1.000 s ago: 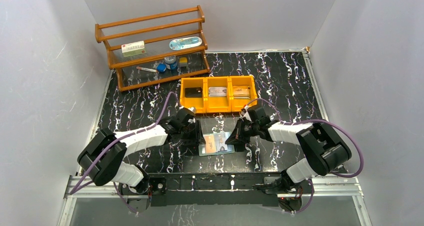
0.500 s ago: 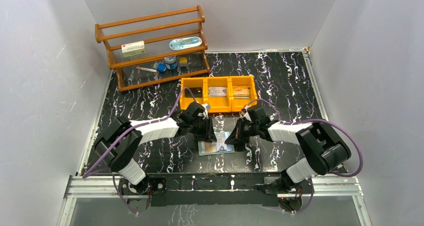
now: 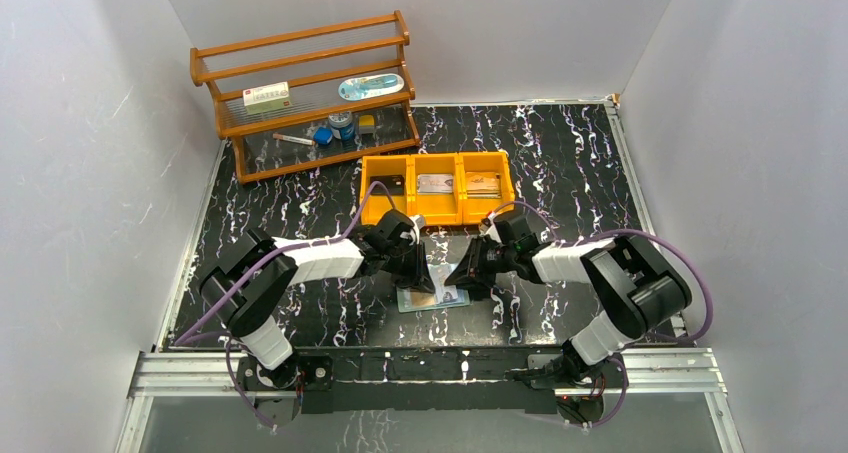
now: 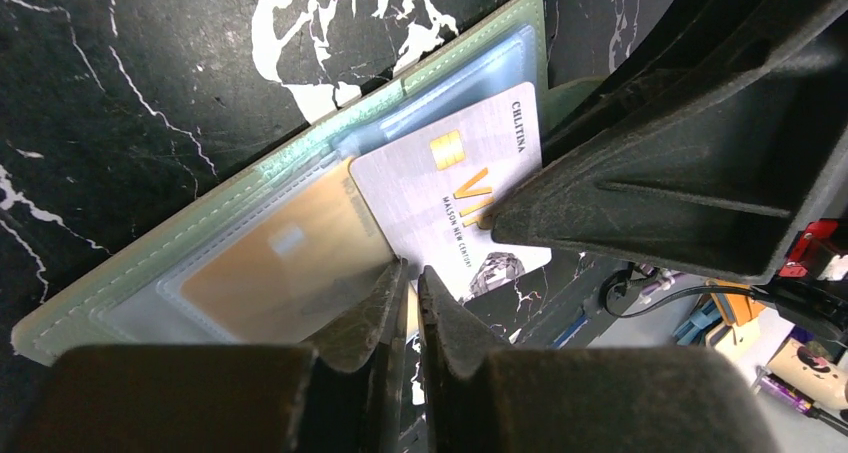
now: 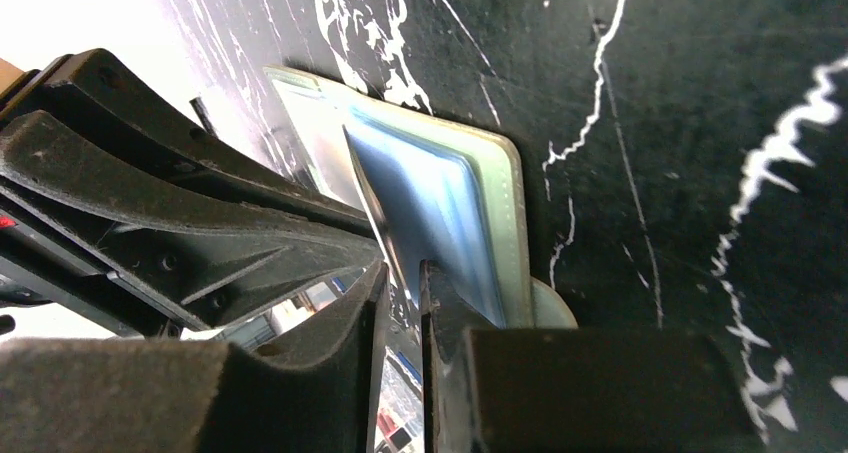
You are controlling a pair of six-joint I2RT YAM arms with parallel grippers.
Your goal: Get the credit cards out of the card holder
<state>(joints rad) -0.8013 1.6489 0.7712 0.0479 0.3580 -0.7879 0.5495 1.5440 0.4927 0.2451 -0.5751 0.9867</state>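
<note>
Inspection at the worktop (image 4: 120,93), black with white veining. The card holder (image 4: 130,273) lies open and flat on it, between the two arms and near the front edge. From above, both wrists cover most of it.

Left gripper (image 4: 412,273): the jaws are closed to a hairline slit, with their tips at the lower corner of a silver card (image 4: 450,188). This card has a chip and sits partly out of its sleeve. The corner itself is hidden behind the tips, so I cannot tell whether it is pinched. A tan card (image 4: 270,263) sits fully inside a clear sleeve beside it.

Right gripper (image 5: 403,278): the jaws stand a little apart at the holder's other edge. A glossy card (image 5: 420,208), bluish in this light, tilts up and its edge runs into the gap. Contact with it cannot be made out, nor can I tell whether it is the silver card.

The orange bin (image 3: 440,218) stands beyond the holder, its contents too small to name.
</note>
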